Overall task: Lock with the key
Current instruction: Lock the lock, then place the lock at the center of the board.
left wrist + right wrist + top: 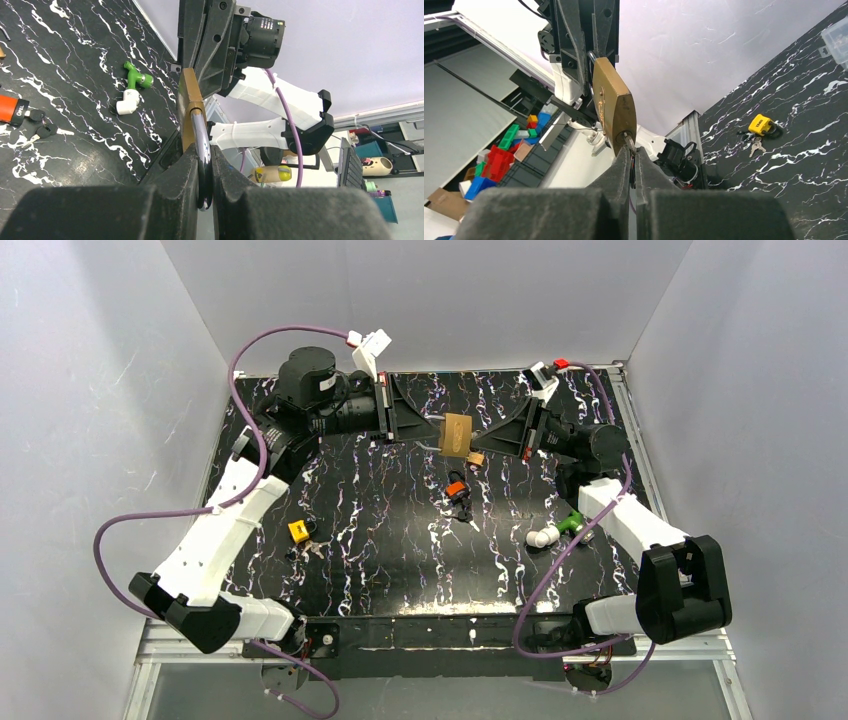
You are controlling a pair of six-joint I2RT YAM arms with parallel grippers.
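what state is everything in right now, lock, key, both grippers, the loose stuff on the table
left gripper, shut on shackle
right gripper, shut on key
brass padlock, held in the air between them, latched or not unclear
key, in the padlock's keyhole
yellow padlock, lying loose on the table
pipe fitting, lying on table

Lettering, none legible to us: white characters on the black band of the small orange padlock (9, 109); white sticker on the black round motor housing (264, 30), print too small.
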